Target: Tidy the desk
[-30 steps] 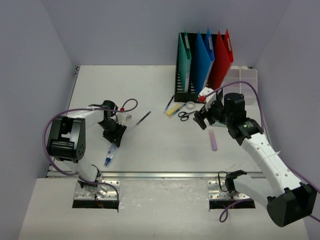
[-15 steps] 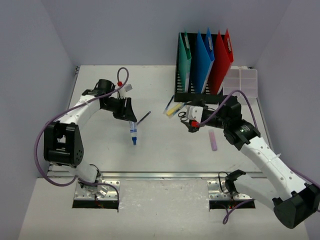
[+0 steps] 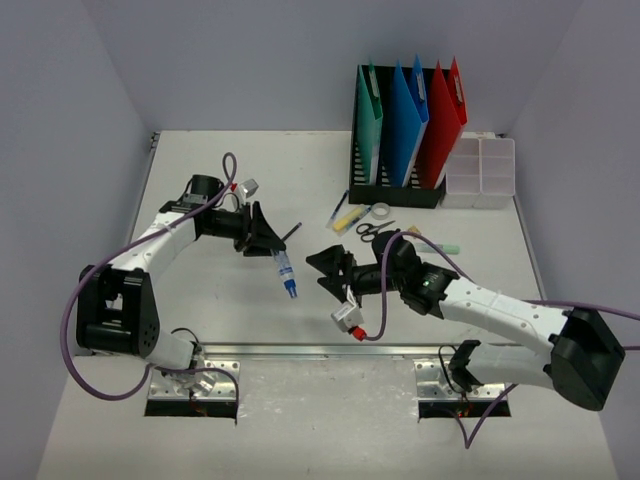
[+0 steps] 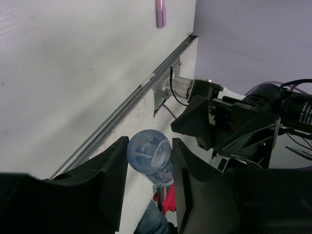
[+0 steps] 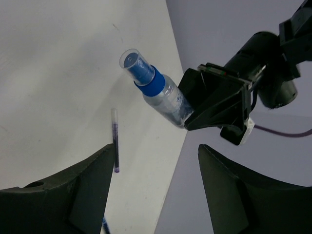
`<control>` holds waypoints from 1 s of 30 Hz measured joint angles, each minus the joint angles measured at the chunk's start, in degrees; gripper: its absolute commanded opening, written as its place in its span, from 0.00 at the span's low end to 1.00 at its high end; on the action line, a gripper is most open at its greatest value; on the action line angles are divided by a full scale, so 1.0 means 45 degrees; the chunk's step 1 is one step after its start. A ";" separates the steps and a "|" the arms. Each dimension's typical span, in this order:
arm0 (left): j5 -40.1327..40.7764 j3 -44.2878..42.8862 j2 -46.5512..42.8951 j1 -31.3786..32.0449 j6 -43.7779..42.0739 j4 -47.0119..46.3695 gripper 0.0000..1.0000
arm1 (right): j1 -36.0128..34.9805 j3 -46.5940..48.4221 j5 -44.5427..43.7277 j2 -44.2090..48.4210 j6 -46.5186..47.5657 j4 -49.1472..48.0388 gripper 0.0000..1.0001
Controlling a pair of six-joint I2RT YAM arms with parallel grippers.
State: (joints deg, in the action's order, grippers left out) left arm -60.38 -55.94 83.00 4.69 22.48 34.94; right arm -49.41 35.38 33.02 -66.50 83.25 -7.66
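Since a moment ago my right arm has swung away from the far right and come low across the middle. My left arm has carried the spray bottle (image 3: 285,272) from the near left toward the centre. The desk (image 3: 200,180) spreads under both arms, its rail (image 3: 300,350) along the near edge. Just beyond the rail my right gripper (image 3: 325,272) stands spread and empty, aimed left at the bottle. My left gripper (image 3: 272,243) pinches the bottle's clear body, blue cap toward my right jaws, the two tools near but apart. Farther back a dark pen (image 3: 288,235), scissors (image 3: 372,231), a tape roll (image 3: 380,211) and a yellow highlighter (image 3: 349,220) lie loose before the black file holder (image 3: 395,192). The clear box (image 3: 481,172) sits far right. I judge the tidying barely begun: the bottle is off the tabletop, and everything else waits.
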 measured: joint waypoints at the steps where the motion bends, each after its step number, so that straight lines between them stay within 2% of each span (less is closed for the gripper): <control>1: -0.0117 0.0095 -0.0022 0.0000 0.0100 -0.0087 0.00 | -0.0056 0.0000 0.0113 -0.0178 0.0273 -0.0208 0.69; 7: -0.0795 0.1124 -0.0454 0.0049 0.0982 -0.0947 0.00 | -0.0311 0.0000 0.0699 -0.1167 0.1483 -0.1190 0.68; 18: -0.1269 0.1292 -0.0481 0.0241 0.1726 -0.1833 0.00 | -0.0791 0.0351 0.1628 -0.2210 0.2421 -0.1645 0.62; 24: -0.1272 0.1333 -0.0481 0.0462 0.1841 -0.2083 0.00 | -0.0991 0.0666 0.1780 -0.2598 0.2548 -0.1776 0.42; 26: -0.1279 0.1379 -0.0481 0.0495 0.1885 -0.2116 0.02 | -0.0998 0.0731 0.1794 -0.2660 0.2531 -0.1860 0.28; 27: -0.1295 0.1389 -0.0481 0.0516 0.1938 -0.2124 0.11 | -0.1003 0.0746 0.1809 -0.2667 0.2513 -0.1860 0.21; 29: -0.1306 0.1398 -0.0481 0.0529 0.2012 -0.2177 0.42 | -0.1030 0.0765 0.1820 -0.2675 0.2468 -0.1918 0.07; 30: -0.1312 0.1399 -0.0481 0.0532 0.2023 -0.2198 0.63 | -0.1040 0.0767 0.1818 -0.2676 0.2401 -0.1946 0.01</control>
State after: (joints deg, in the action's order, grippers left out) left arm -66.29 -49.65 80.84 7.08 31.59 25.05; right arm -54.09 38.83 41.20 -78.54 94.05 -16.42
